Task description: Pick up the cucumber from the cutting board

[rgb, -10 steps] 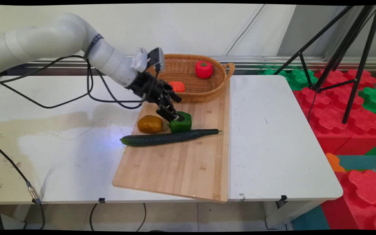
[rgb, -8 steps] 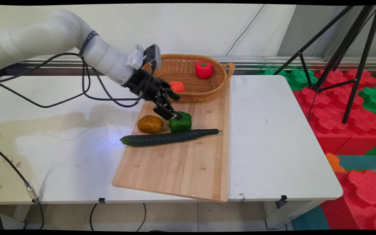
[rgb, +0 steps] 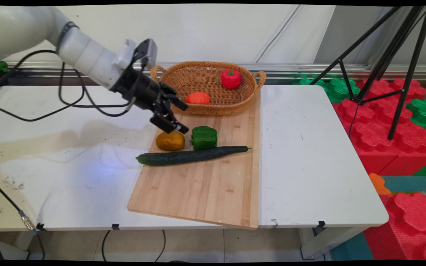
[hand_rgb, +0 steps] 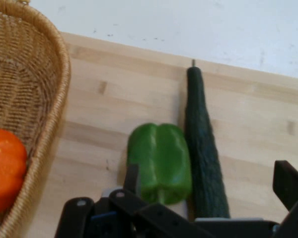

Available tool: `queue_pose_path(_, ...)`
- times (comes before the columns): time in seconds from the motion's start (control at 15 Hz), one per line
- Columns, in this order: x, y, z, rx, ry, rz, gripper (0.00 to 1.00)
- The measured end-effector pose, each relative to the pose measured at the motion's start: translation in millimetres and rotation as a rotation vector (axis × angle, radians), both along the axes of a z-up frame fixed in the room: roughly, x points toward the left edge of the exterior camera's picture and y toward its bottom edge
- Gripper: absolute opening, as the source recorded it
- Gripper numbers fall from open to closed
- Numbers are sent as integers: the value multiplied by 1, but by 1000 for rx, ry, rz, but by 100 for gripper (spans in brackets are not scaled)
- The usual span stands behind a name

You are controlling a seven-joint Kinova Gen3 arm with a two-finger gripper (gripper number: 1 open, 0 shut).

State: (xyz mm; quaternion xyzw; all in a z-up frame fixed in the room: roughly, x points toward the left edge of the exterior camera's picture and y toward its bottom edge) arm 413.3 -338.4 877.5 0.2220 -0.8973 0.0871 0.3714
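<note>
Claw: black two-finger, hanging at a slant over the far-left corner of the cutting board, fingers spread, nothing betw. them, holding nothing.
Nearest thing: potato, brownish-yellow, right under the lower fingertip in main view; can't tell if touching or just above.
Green bell pepper: just right of the potato, on the board, free of the claw. In hand view it sits straight ahead, betw. the two fingers' lines.
Cucumber: long, dark green, lies nearer the viewer than potato + pepper, touching or nearly touching the pepper; long axis runs left-right across the board, stem end to the right.
Wicker basket: far end of board, holds a red tomato and an orange veg, type unclear.
Tabletop: white, carries board + basket.
Off to the right: black tripod, red/green foam blocks on the floor.
</note>
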Motion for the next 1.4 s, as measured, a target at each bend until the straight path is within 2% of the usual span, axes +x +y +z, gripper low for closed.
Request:
queue_pose_path(0.47, 23, 35, 12, 26, -1, -33, 100)
queue_pose_path(0.93, 33, 55, 18, 48, -1, -46, 100)
queue_pose_path(1.4, 41, 67, 6, 71, -52, -81, 100)
